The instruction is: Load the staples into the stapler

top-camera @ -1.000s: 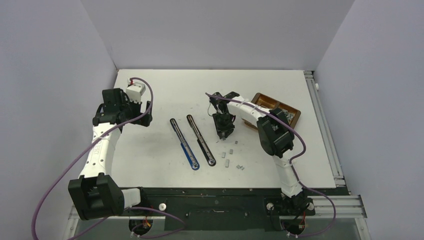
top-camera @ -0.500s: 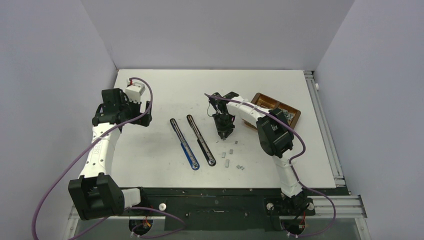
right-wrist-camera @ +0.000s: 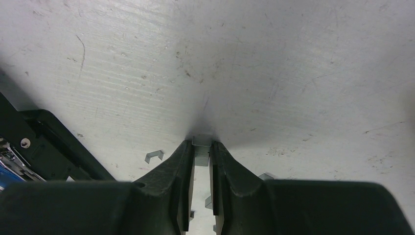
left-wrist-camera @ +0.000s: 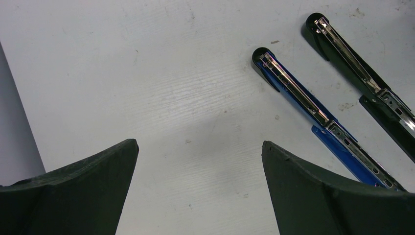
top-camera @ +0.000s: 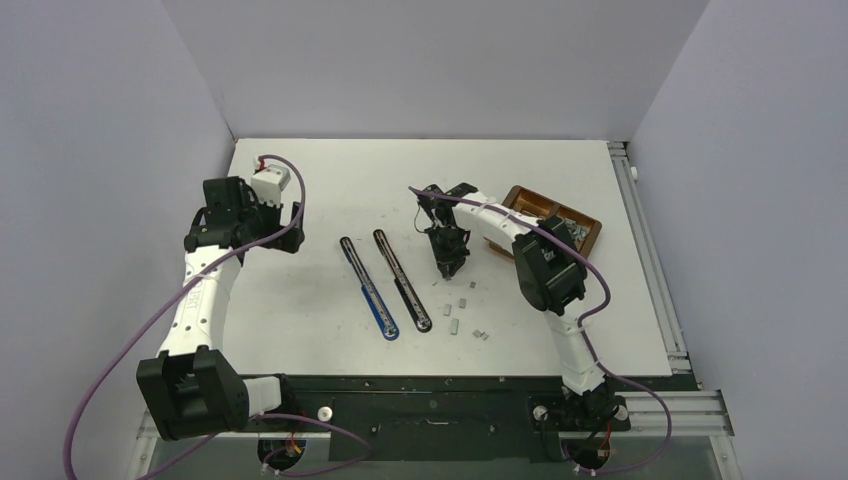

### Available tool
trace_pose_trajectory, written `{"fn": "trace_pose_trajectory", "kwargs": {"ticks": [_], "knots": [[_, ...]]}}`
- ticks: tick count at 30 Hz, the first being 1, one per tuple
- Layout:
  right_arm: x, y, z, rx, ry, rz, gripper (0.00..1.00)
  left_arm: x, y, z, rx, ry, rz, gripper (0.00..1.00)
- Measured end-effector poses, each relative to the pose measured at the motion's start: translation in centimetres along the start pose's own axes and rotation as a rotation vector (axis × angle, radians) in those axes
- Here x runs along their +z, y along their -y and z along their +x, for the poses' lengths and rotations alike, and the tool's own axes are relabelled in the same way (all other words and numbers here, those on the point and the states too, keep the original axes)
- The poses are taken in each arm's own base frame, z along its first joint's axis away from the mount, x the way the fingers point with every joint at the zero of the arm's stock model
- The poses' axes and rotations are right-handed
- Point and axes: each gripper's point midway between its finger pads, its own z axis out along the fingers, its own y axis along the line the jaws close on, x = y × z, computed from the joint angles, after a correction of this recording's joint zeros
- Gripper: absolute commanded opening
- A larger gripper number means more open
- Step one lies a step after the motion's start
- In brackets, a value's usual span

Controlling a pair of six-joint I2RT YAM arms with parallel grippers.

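- White tabletop [top-camera: 320, 180]: your right gripper [right-wrist-camera: 201, 145] pinches one staple strip [right-wrist-camera: 201, 140] for lifting.
- Blue stapler [left-wrist-camera: 298, 95] lies opened for loading; your left gripper [left-wrist-camera: 198, 143] hovers spread wide.

Slim blue stapler with chrome magazine [top-camera: 368, 288]: opened out flat on the table, lying diagonally, chrome channel facing up. Slim black stapler with chrome magazine [top-camera: 402, 280]: same opened pose, parallel to the blue one and just to its right, not touching it. Small silver-grey staple strips [top-camera: 456, 325]: a few short pieces scattered flat, right of the black stapler's near end. One short grey staple piece [right-wrist-camera: 201, 141]: close to the table surface, pinched between the tips of the right gripper [right-wrist-camera: 201, 147].
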Motion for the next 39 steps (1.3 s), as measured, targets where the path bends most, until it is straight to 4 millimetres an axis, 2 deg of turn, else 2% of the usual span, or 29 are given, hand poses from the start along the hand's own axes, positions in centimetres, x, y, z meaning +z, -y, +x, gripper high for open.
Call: {"fn": "trace_pose_trajectory", "kwargs": {"ticks": [6,10,12,18,23,26,29,39], "knots": [[-0.1,-0.5,-0.1,-0.01,0.035,-0.017,0.09,0.0,0.1,0.0,-0.008,-0.001,0.007,0.96],[-0.9,-1.1,-0.4,-0.024,0.093,-0.035,0.09,0.1,0.3,0.1,-0.022,-0.003,0.01,0.96],[-1.8,-1.6,-0.7,-0.035,0.136,-0.046,0.09,0.1,0.3,0.1,-0.031,-0.002,0.011,0.96],[-6.5,-3.3,-1.2,-0.074,0.327,-0.097,0.08,0.0,0.2,0.2,-0.052,-0.005,0.008,0.96],[-9.1,-6.1,0.0,-0.142,0.465,-0.157,0.08,0.2,0.1,0.6,-0.074,-0.013,0.003,0.96],[-9.1,-7.7,1.0,-0.179,0.497,-0.187,0.08,0.6,0.2,1.6,-0.09,-0.04,0.003,0.96],[-8.0,-8.8,1.8,-0.209,0.51,-0.189,0.08,1.4,0.4,3.0,-0.114,-0.082,0.012,0.96],[-5.5,-8.9,3.4,-0.234,0.535,-0.144,0.08,2.8,1.6,7.3,-0.154,-0.183,0.055,0.96]]}}
